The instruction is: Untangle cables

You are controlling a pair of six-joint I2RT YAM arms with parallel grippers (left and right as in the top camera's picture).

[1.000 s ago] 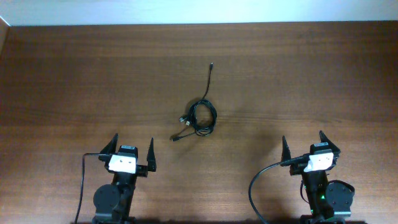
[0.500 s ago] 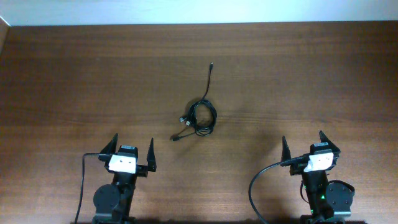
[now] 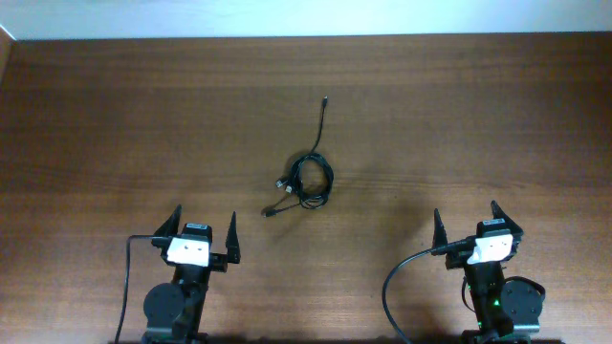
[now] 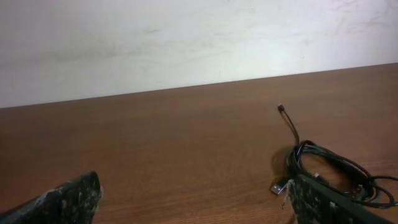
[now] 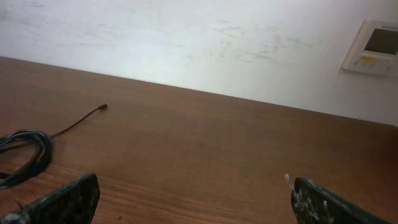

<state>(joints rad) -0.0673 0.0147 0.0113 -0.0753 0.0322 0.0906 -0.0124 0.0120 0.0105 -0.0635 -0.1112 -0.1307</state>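
Cables (image 3: pixel 311 182) coiled on table (image 3: pixel 115 115), possibly knotted; left claw (image 3: pixel 204 225), right claw (image 3: pixel 468 218) spread wide.

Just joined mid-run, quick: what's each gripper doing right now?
Left gripper: open, holding nothing, apart from the cables.
Right gripper: open, holding nothing.
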